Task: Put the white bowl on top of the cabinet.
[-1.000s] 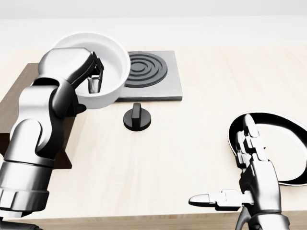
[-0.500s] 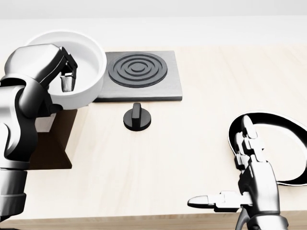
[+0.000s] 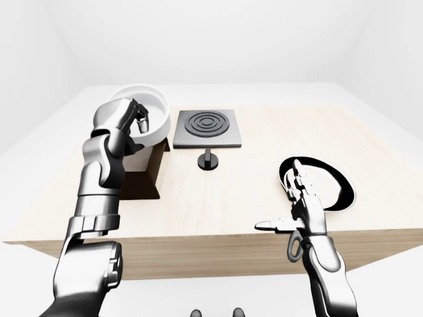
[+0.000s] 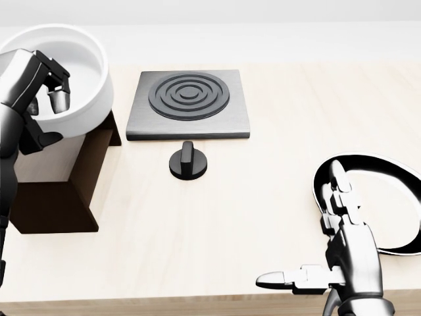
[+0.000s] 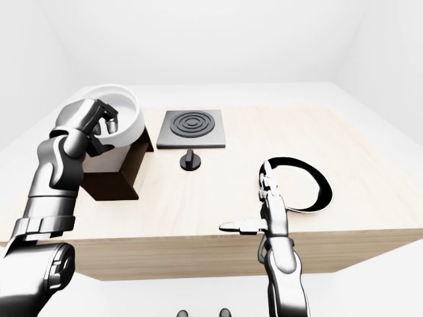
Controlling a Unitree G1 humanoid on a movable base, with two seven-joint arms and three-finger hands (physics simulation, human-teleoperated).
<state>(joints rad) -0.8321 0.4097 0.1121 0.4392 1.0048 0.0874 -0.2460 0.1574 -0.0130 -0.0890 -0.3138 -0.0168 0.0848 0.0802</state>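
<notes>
Item 1, white bowl (image 4: 79,79), count one. We find it at the upper left of the head view, held over the cabinet top; whether its base already touches the top we cannot tell. We judge it is held there because the set-down is the step in hand.

Item 2, cabinet (image 4: 62,191), count one: a dark brown box, standing on the counter (image 4: 230,217) at the left of the head view. The bowl overhangs its upper right corner.

Item 3, left robot hand (image 4: 39,82), count one. Its fingers curl over the bowl's near rim, tips inside the bowl, pinching the wall; we read this as a rim grip that leaves the underside free to land flat.

Item 4, right robot hand (image 4: 335,237), count one. It is spread open and holds nothing, thumb out to the left, hovering low at the counter's near edge. We judge it is merely parked.

Item 5, black-rimmed plate (image 4: 395,204), count one, lying behind the right robot hand's fingers.

Item 6, grey hotplate slab with ringed burner (image 4: 189,102), count one; black knob (image 4: 189,161), count one, just below it.
</notes>
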